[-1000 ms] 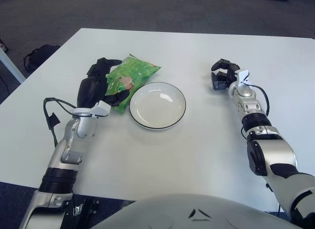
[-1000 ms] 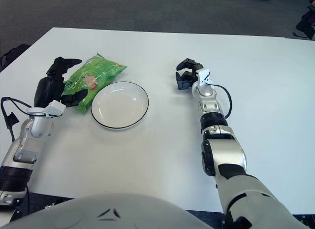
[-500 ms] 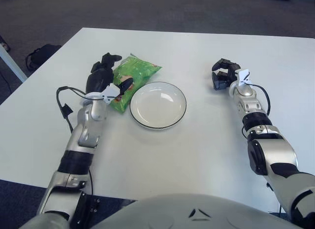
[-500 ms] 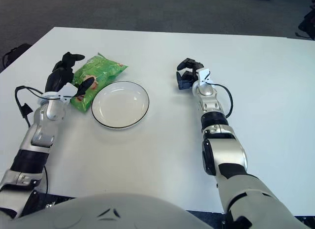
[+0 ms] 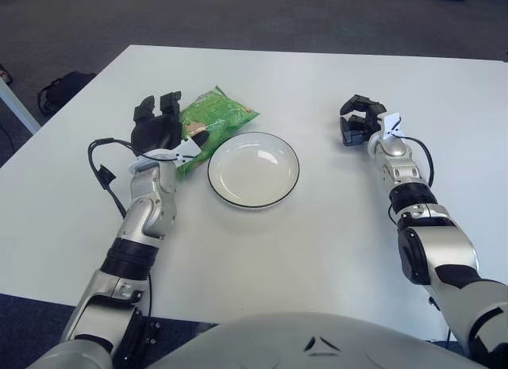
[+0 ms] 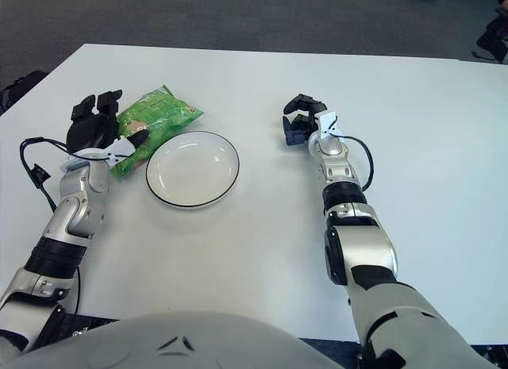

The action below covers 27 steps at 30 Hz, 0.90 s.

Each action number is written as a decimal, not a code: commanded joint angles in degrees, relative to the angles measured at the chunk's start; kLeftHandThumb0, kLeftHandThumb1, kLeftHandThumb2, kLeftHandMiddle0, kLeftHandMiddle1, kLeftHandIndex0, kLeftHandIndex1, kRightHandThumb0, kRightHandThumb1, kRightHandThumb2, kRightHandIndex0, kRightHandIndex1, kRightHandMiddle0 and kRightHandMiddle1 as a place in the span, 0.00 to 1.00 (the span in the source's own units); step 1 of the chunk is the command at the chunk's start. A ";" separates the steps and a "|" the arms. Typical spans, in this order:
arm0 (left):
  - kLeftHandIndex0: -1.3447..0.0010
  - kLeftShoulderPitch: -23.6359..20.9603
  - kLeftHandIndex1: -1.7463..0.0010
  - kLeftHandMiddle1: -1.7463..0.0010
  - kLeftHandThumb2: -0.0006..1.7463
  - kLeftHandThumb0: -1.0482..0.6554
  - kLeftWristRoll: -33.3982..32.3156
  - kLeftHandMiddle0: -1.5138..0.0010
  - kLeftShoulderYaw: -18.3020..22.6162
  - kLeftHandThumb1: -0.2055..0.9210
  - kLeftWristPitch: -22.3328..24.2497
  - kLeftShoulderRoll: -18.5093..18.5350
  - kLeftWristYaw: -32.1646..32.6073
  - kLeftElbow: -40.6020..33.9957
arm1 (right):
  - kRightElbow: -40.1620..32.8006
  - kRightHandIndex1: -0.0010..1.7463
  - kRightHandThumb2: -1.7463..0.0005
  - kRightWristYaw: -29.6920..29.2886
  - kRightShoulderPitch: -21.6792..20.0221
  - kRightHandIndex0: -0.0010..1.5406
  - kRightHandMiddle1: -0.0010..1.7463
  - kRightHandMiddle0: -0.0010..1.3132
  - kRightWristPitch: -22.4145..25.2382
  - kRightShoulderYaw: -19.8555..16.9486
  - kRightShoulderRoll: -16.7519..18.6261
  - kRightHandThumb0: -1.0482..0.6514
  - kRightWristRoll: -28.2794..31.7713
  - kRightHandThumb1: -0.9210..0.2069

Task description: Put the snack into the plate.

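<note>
The green snack bag (image 5: 208, 124) lies flat on the white table (image 5: 317, 234) in the upper left of the frame, its lower right edge at or just over the upper left rim of the black-edged white plate (image 5: 253, 169); we cannot tell whether the two overlap. The plate's well is bare, so we judge the task not yet accomplished: the bag remains outside the dish. The left hand (image 5: 159, 127) sits on the left side of the bag, with two fingers (image 5: 157, 106) raised and spread above the palm and a thumb (image 5: 198, 136) reaching onto the wrapper. We judge this a loose contact, not a closed grasp. What remains, in our reading, is to secure the bag, lift or slide it rightward, and release it inside the rim. The right hand (image 5: 359, 119) shows in the upper right of the frame, well apart from the plate, with fingers curled around nothing.
</note>
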 commanded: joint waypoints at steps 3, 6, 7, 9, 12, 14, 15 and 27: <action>1.00 -1.79 0.83 0.99 0.41 0.00 2.62 1.00 -1.12 1.00 1.68 1.20 0.57 2.98 | 2.80 1.00 0.08 1.39 4.68 0.53 0.89 0.55 5.66 1.38 1.06 0.61 -1.35 0.80; 1.00 -2.23 0.85 1.00 0.40 0.00 3.08 1.00 -1.51 1.00 2.22 1.26 0.55 4.40 | 2.55 1.00 0.08 1.52 4.74 0.53 0.89 0.55 5.89 1.37 0.99 0.61 -1.28 0.80; 1.00 -2.31 0.85 1.00 0.40 0.00 3.25 1.00 -1.63 1.00 2.50 1.30 0.35 4.62 | 2.45 1.00 0.08 1.64 4.77 0.53 0.89 0.55 5.95 1.37 0.98 0.61 -1.23 0.80; 1.00 -2.43 0.86 1.00 0.39 0.00 3.42 1.00 -1.87 1.00 3.01 1.38 -0.14 4.78 | 2.27 1.00 0.08 1.92 4.83 0.53 0.89 0.56 6.06 1.33 0.92 0.61 -1.11 0.80; 1.00 -2.45 0.89 1.00 0.38 0.00 3.20 1.00 -2.12 1.00 3.34 1.53 -0.55 5.21 | 1.99 1.00 0.08 2.40 4.93 0.53 0.89 0.55 6.21 1.18 0.85 0.61 -0.89 0.81; 1.00 -2.06 0.90 1.00 0.38 0.00 3.08 1.00 -2.23 1.00 3.73 1.66 -1.21 4.60 | 1.80 1.00 0.08 2.68 4.96 0.53 0.89 0.55 6.45 0.95 0.83 0.61 -0.63 0.80; 1.00 -1.85 0.91 1.00 0.37 0.00 3.00 1.00 -2.28 1.00 3.96 1.73 -1.64 4.18 | 1.71 1.00 0.09 2.76 5.00 0.53 0.89 0.55 6.53 0.84 0.84 0.61 -0.52 0.80; 1.00 0.14 0.91 1.00 0.34 0.00 1.72 1.00 -2.19 1.00 4.81 2.35 -5.42 1.14 | 0.56 1.00 0.10 2.84 5.40 0.52 0.88 0.54 6.95 0.91 0.69 0.61 -0.76 0.78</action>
